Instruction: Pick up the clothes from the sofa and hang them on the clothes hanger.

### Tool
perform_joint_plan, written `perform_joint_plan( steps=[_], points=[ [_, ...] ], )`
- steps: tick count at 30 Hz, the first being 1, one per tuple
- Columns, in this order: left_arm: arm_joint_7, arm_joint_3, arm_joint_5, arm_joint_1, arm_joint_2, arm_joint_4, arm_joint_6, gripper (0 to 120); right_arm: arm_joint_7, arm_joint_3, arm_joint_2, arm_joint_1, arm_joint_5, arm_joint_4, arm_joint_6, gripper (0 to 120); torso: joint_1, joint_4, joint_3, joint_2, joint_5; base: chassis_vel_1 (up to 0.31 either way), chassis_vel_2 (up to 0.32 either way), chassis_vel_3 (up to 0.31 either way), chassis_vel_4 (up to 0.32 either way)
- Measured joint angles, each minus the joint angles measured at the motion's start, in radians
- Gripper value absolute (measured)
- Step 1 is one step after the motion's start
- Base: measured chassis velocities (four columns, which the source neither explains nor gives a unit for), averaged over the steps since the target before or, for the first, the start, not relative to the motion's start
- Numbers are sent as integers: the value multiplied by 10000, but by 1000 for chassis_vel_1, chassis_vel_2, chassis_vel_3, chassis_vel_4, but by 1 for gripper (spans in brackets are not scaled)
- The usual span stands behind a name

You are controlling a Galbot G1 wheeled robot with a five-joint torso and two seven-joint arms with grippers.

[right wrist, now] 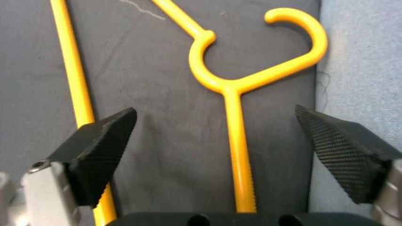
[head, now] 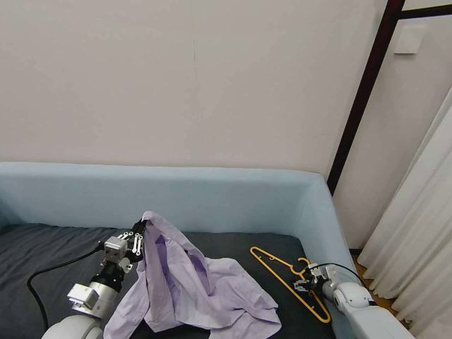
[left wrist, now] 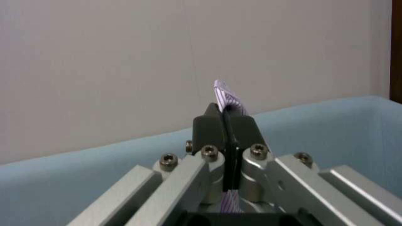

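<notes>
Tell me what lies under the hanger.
The dark sofa seat, with the hanger flat on it; the open right tool hovers above. Seat beneath its bars is hidden. Left tool grips the shirt.

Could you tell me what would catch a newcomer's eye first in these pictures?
A lilac shirt hangs from the shut left gripper, its lower part heaped on the dark sofa seat. To its right a yellow hanger lies flat, the open right gripper poised over its neck.
</notes>
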Motion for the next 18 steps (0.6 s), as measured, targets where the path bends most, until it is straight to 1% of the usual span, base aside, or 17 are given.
perform_joint_plan(
  steps=[1, 6, 7, 8, 9, 11, 12, 13, 15, 17, 18],
  points=[
    [0, 0, 0, 0, 0, 0, 0, 0, 0, 0, 0, 0, 0, 0, 0, 96, 0, 0, 0, 0, 0, 0, 0, 0, 0],
    [-6, 81, -11, -56, -16, 49, 0, 0, -1, 142, 19, -15, 108, -232, -33, 75, 0, -1, 0, 0, -3, 0, 0, 0, 0],
    [-6, 81, -11, -56, -16, 49, 0, 0, -1, 142, 19, -15, 108, -232, -33, 75, 0, -1, 0, 0, -3, 0, 0, 0, 0],
    [-6, 91, -11, -59, -17, 55, -1, 0, -19, 169, 22, -33, 117, -268, -54, 70, 0, -1, -1, 0, -4, 0, 0, 0, 0],
    [-6, 97, -10, -60, -17, 58, 0, 0, -28, 184, 24, -49, 120, -285, -63, 69, 0, -2, -1, 0, -3, 0, 0, 0, 0],
    [-6, 103, -6, -71, -8, 65, 0, 0, -51, 225, 41, -107, 94, -313, -87, 57, 0, -2, -1, 0, -2, 0, 0, 0, 0],
    [-6, 103, -6, -71, -8, 65, 0, 0, -51, 225, 41, -107, 94, -313, -87, 57, 0, -2, -1, 0, -2, 0, 0, 0, 0],
    [-7, 103, -6, -73, -3, 66, 0, 0, -54, 233, 44, -127, 67, -307, -100, 54, 0, -2, -1, 0, -3, 0, 0, 0, 0],
    [-7, 102, -5, -72, 14, 66, 0, 0, -57, 238, 46, -200, 15, -234, -132, 45, 0, -1, -1, 0, -3, 0, 0, 0, 0],
    [-7, 101, -6, -70, 20, 66, 0, 0, -56, 242, 46, -229, 12, -188, -140, 43, 0, -2, -1, 0, -3, 0, 0, 0, 0],
    [-8, 99, -6, -70, 29, 66, -3, 0, -52, 248, 41, -271, 11, -121, -156, 37, 0, -2, -1, 0, -3, 0, 0, 0, 0]
  ],
)
